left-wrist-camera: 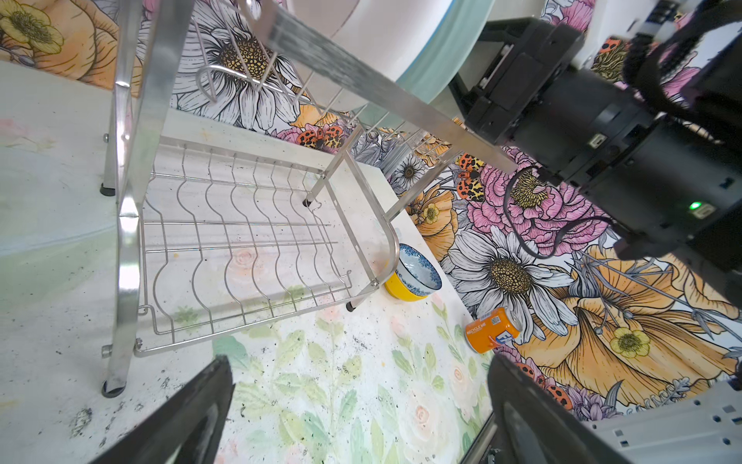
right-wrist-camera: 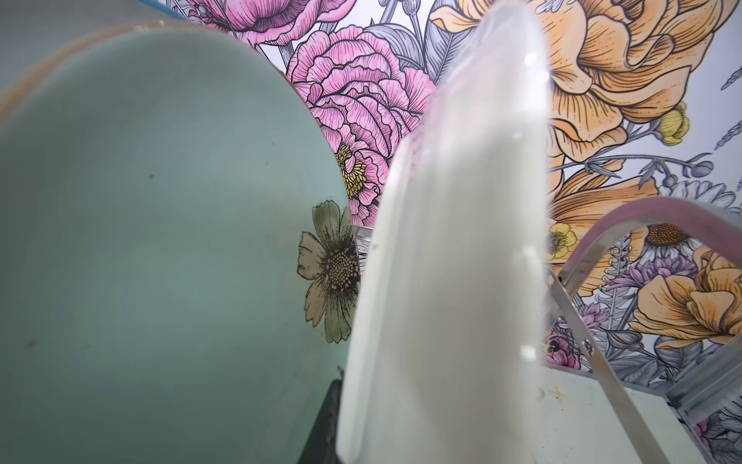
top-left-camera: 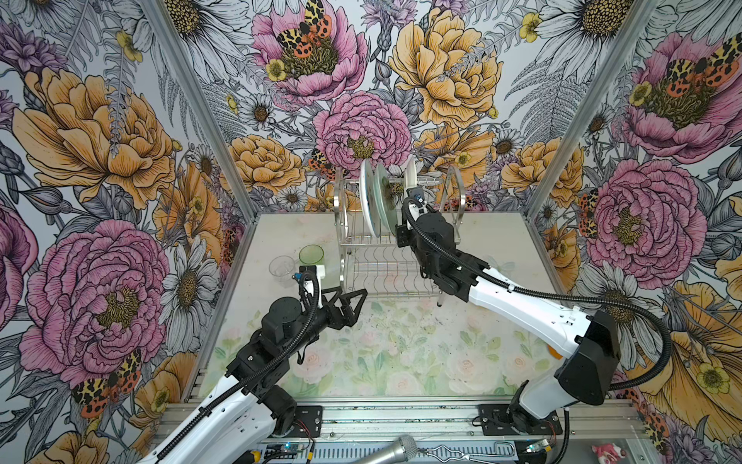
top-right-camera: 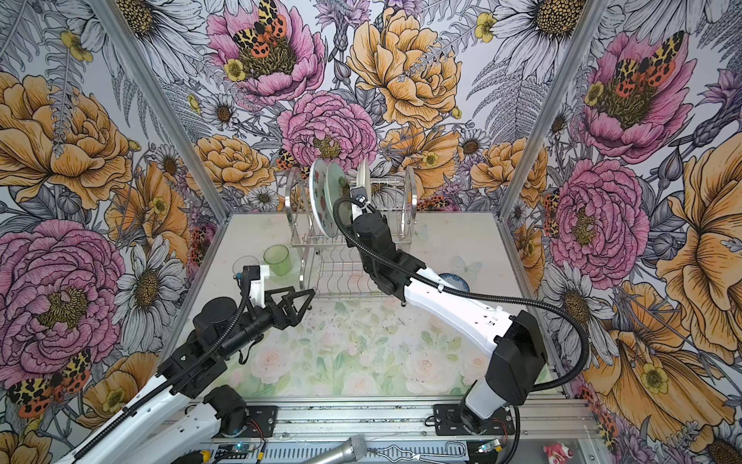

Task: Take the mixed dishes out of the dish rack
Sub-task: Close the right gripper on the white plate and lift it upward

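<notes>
Dish rack [top-left-camera: 341,225] stands at the back of the tabletop [top-left-camera: 401,353], about centre. Three plates stand on edge in its upper tier and show in both top views. The watermelon-print plate [top-left-camera: 366,201] is leftmost. The pale green plate [top-left-camera: 386,207] is just beside it. The cream plate [top-left-camera: 410,172] sits across a gap to the right.

Right gripper [top-left-camera: 405,229] reaches into the upper tier from the front. In the right wrist view the cream plate [right-wrist-camera: 453,281] is edge-on in the middle, with one dark finger [right-wrist-camera: 321,422] against its face. The jaws are pinching the cream plate near its rim. The pale green plate [right-wrist-camera: 160,241] stands beside it, apart from it.

Left gripper [top-left-camera: 359,307] hangs over the tabletop in front of the rack's left end. Its jaws are spread wide with nothing between them.

Green tumbler [top-left-camera: 311,257] and clear glass [top-left-camera: 282,269] stand upright on the tabletop, side by side, left of the rack. In the left wrist view the blue-and-white bowl [left-wrist-camera: 417,269] sits nested in the yellow bowl [left-wrist-camera: 401,291], on the tabletop just beside the lower tier's right front corner. An orange soda can [left-wrist-camera: 492,329] lies on its side nearer the wall.
</notes>
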`<act>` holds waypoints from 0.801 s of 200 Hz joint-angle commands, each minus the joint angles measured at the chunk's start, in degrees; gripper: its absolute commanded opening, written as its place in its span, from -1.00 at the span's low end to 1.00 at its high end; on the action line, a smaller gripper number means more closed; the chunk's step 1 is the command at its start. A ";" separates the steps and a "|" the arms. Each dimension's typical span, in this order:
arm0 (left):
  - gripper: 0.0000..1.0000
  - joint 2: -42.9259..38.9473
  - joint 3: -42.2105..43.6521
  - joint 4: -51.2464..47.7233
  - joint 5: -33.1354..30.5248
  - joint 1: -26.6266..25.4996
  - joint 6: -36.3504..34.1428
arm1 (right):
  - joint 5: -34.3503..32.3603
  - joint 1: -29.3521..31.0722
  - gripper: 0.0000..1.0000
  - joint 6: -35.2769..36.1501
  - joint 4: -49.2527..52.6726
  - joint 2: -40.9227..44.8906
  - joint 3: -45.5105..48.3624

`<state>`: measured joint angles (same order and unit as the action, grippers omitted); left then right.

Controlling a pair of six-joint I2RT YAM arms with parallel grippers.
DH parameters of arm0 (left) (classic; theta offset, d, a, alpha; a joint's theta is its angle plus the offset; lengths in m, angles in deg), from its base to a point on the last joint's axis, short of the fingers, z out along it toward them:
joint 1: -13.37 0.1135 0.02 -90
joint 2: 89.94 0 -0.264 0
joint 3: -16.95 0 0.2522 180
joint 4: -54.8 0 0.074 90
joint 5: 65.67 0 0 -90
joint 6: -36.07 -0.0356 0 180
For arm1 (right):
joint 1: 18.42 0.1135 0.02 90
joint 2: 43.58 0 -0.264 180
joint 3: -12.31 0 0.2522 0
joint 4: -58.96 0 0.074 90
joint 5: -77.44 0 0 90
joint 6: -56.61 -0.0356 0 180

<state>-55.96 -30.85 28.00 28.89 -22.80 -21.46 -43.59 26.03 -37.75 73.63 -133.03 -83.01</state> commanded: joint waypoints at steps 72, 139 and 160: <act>0.98 -0.50 1.06 2.36 1.20 0.74 -0.02 | 5.56 -3.31 -1.00 4.69 -11.54 6.93 5.30; 0.98 -0.56 1.49 2.92 1.25 1.00 0.18 | 9.17 -3.31 -1.00 9.09 -16.64 10.04 5.32; 0.98 -0.80 1.95 3.28 1.16 1.00 0.53 | 10.43 -3.31 -1.00 9.75 -17.09 11.12 5.53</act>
<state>-56.01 -29.89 29.79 28.89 -22.34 -21.29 -34.06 23.10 -31.04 65.52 -126.71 -75.51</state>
